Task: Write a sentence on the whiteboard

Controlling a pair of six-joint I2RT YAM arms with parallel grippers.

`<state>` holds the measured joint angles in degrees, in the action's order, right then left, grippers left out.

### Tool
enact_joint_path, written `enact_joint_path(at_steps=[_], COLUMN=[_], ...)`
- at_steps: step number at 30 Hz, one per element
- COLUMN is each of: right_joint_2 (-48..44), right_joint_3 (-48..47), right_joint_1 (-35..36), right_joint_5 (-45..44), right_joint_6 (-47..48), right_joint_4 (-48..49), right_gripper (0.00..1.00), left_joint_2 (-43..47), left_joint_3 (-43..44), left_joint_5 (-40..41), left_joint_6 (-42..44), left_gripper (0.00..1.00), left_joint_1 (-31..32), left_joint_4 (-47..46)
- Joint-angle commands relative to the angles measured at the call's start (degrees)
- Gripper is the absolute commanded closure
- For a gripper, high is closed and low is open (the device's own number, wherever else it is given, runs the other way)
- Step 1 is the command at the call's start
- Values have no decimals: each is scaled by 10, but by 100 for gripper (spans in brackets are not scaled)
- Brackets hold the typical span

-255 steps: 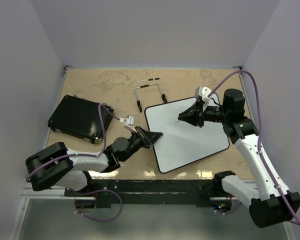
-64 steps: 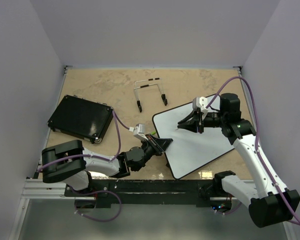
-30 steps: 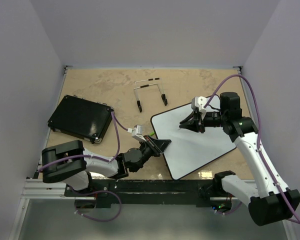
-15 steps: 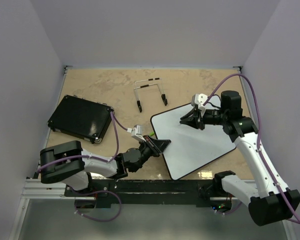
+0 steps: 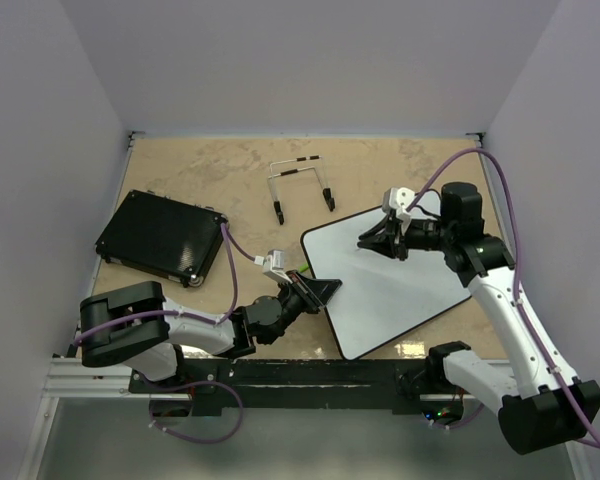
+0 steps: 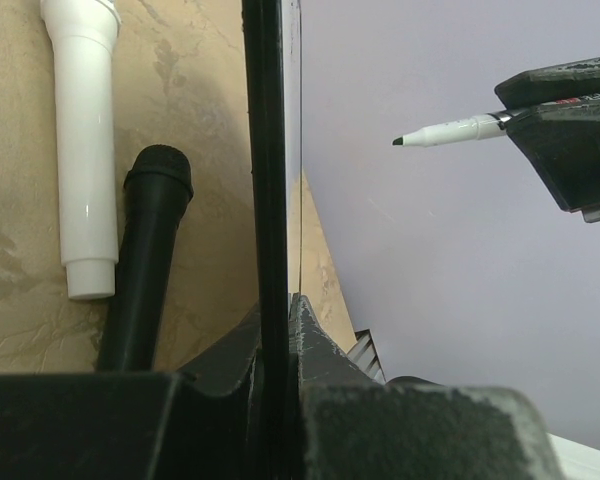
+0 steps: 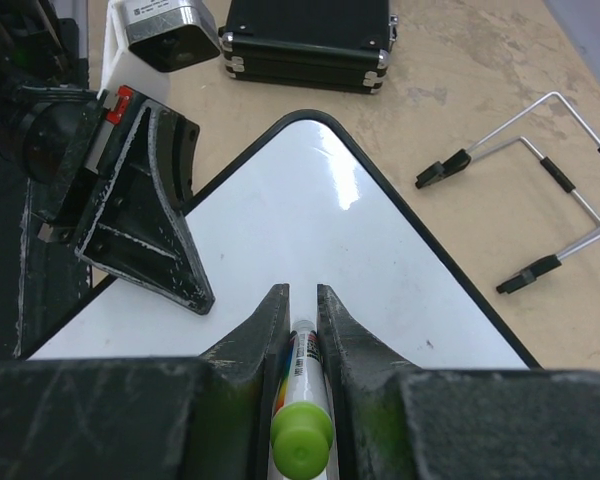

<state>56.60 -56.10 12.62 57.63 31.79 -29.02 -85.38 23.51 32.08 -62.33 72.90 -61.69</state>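
The whiteboard [image 5: 395,285] is held tilted above the table at centre right, and I see no green sentence on it. My left gripper [image 5: 320,290] is shut on the board's near-left edge. In the left wrist view the board's black frame [image 6: 264,150] runs between the jaws of the left gripper [image 6: 280,305]. My right gripper [image 5: 368,243] is shut on a white marker with a green end [image 7: 302,440] over the board's upper left part. The marker's tip [image 6: 400,141] is clear of the surface. The blank board [image 7: 320,230] takes up the middle of the right wrist view, where the right gripper [image 7: 302,295] points down at it.
A black textured case [image 5: 162,236] lies at the left. A folding wire stand [image 5: 300,185] lies behind the board. A white cylinder [image 6: 82,150] and a black round-headed stick [image 6: 145,260] lie on the table beside the board's edge. Walls enclose three sides.
Since 8.5 s ago the board has shifted right and turned, with the left arm following. In the last second the right gripper has moved slightly over the board; the board stays put.
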Motion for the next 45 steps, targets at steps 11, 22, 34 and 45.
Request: enact_joint_path(at_steps=[11, 22, 34, 45], right_joint_2=[-14, -11, -5, 0], right_joint_3=[10, 6, -6, -10], right_joint_1=[51, 54, 54, 55], right_joint_5=[-17, -23, -17, -23], right_joint_6=[-59, -53, -26, -23], right_joint_4=[64, 64, 45, 45], right_gripper=[100, 100, 100, 100], left_joint_2=[-7, -14, -11, -8], left_joint_3=[7, 11, 8, 1], left_joint_5=[-13, -15, -14, -17], left_joint_6=[50, 48, 48, 49], left_gripper=[100, 100, 100, 100], left_joint_1=[6, 5, 5, 6], left_joint_4=[-22, -23, -24, -29])
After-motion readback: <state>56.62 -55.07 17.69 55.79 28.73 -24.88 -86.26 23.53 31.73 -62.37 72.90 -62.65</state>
